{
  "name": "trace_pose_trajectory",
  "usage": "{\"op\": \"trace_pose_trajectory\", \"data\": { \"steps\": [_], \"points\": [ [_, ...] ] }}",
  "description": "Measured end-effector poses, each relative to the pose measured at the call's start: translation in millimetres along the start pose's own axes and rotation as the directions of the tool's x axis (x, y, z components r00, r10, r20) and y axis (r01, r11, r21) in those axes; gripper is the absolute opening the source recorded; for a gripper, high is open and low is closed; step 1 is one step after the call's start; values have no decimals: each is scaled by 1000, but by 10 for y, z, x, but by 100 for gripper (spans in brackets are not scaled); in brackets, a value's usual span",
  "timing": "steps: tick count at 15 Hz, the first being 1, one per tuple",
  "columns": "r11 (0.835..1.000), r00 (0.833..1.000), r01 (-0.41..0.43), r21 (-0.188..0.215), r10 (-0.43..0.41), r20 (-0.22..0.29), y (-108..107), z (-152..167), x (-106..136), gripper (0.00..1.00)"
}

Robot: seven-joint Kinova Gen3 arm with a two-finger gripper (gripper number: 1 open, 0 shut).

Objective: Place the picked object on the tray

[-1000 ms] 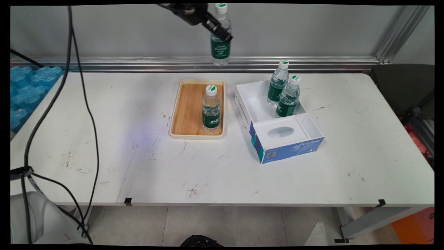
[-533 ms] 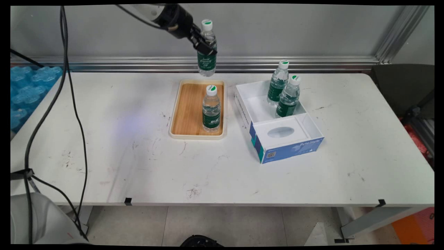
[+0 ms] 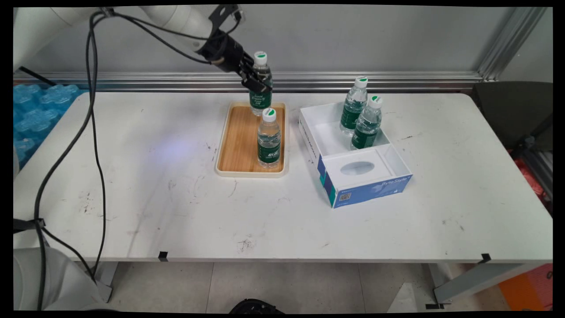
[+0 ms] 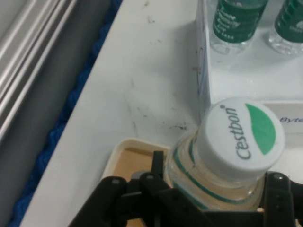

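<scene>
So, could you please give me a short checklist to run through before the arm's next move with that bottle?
1. Grip: gripper shut on the held bottle below its cap: ok.
2. Held bottle upright: ok.
3. Held bottle over the tray's far end: ok.
4. Bottom touching the tray: cannot tell.
5. Gap to the standing bottle on the tray: cannot tell; they overlap in the main view.
6. Two bottles upright in the box: ok.

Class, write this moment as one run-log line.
tool: shut on held bottle | over tray far end | second bottle on tray
</scene>
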Motion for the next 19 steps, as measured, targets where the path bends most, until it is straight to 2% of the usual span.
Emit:
{"op": "trace_pose_trajectory", "data": {
  "steps": [5,15,16,19],
  "points": [
    [999,1000,-15,-28,15,-9,-34,257,-156,0],
    [999,999,-17,-47,16,-28,-51,594,-290,0],
    [999,999,-18,-48,16,-31,-53,607,-299,100],
    [999,999,-20,-44,18,-36,-58,611,-333,100]
  ]
}}
